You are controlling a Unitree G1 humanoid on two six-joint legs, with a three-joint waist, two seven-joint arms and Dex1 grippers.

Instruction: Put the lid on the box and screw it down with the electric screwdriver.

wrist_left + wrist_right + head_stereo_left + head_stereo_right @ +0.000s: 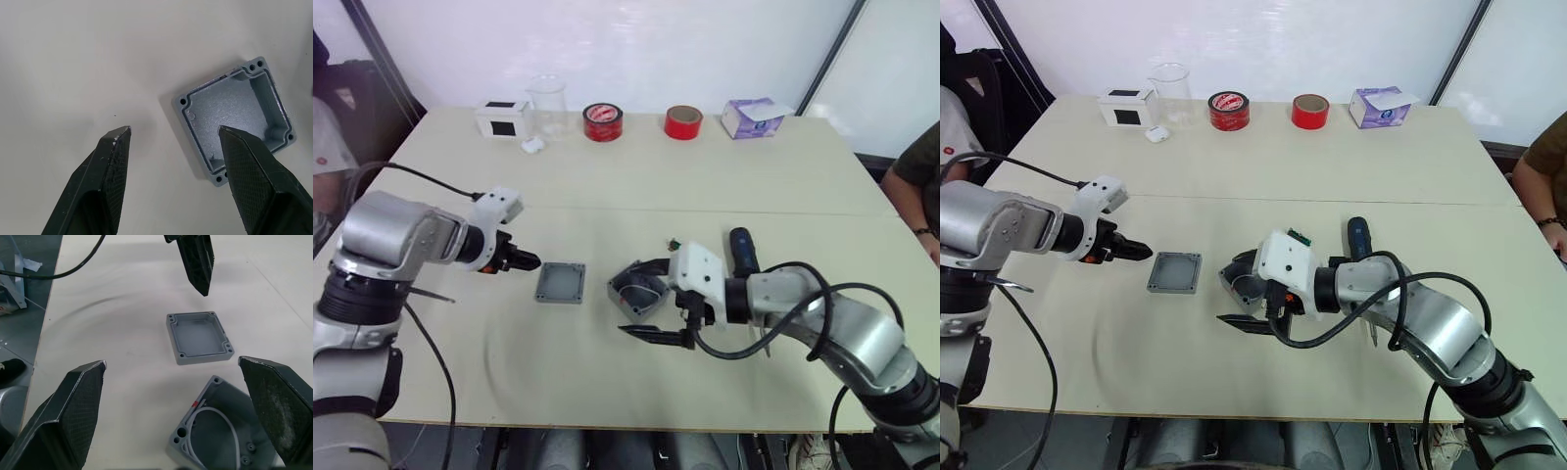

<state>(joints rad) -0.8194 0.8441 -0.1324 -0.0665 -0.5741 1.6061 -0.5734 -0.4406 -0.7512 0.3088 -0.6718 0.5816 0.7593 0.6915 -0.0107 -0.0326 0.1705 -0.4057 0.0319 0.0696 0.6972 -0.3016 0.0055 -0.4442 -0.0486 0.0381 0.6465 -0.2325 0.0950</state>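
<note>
While spread just short of the lid [560, 283] for a grab, left pincer [524, 260]; right pincer [651, 302], spread, straddling the box [634, 290].

Head stereo pair looks down over the table [724, 176]; wrist cameras sit close — both share the lid [234, 117].

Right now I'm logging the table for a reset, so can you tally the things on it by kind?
Grey metal parts: 2, the lid and the box
Electric screwdriver: 1
Tape rolls: 2, one and another
Tissue box: 1
White box: 1
Clear beaker: 1
Small white object: 1
Small green part: 1
Total: 10
</note>
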